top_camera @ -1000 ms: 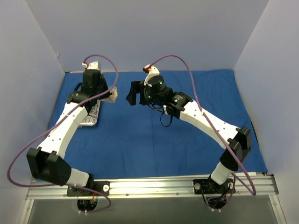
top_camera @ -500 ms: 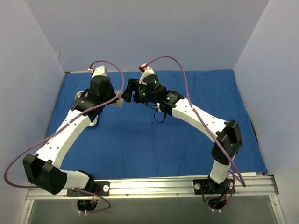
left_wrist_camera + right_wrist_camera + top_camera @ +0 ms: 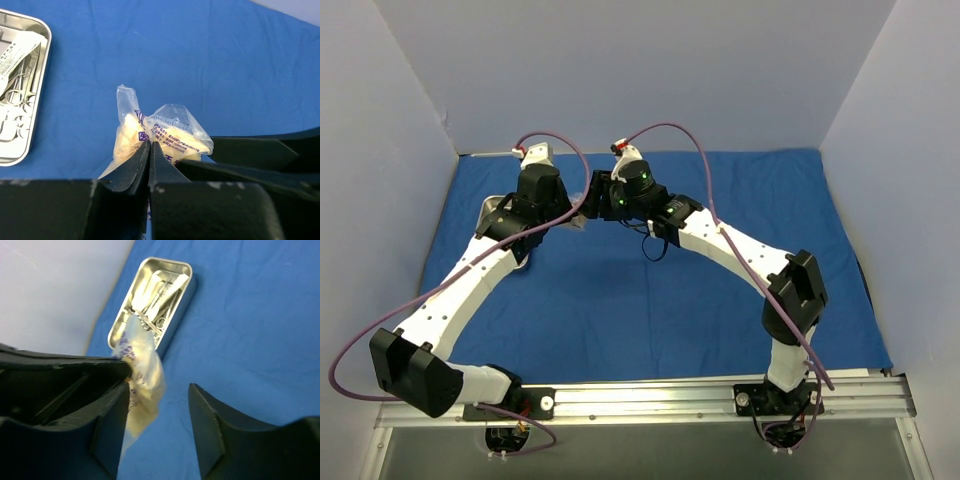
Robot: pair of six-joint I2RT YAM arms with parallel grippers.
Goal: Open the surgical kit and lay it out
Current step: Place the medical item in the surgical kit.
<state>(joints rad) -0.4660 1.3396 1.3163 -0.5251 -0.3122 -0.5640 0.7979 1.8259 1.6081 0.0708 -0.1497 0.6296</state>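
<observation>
Between pale walls [image 3: 620, 70], royal-blue cloth [image 3: 620, 300]

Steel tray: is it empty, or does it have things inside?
Not empty: the steel tray holds scissor-handled clamps and a white packet.

Packet [image 3: 145, 370] near parted jaws, tray [image 3: 122, 315] beyond

Lab test cell from what I see: plain pale-grey partition walls [image 3: 620, 70] around the blue-draped bench [image 3: 620, 320], white robot arms [image 3: 470, 285] bolted to a slotted aluminium rail [image 3: 650, 398].
</observation>
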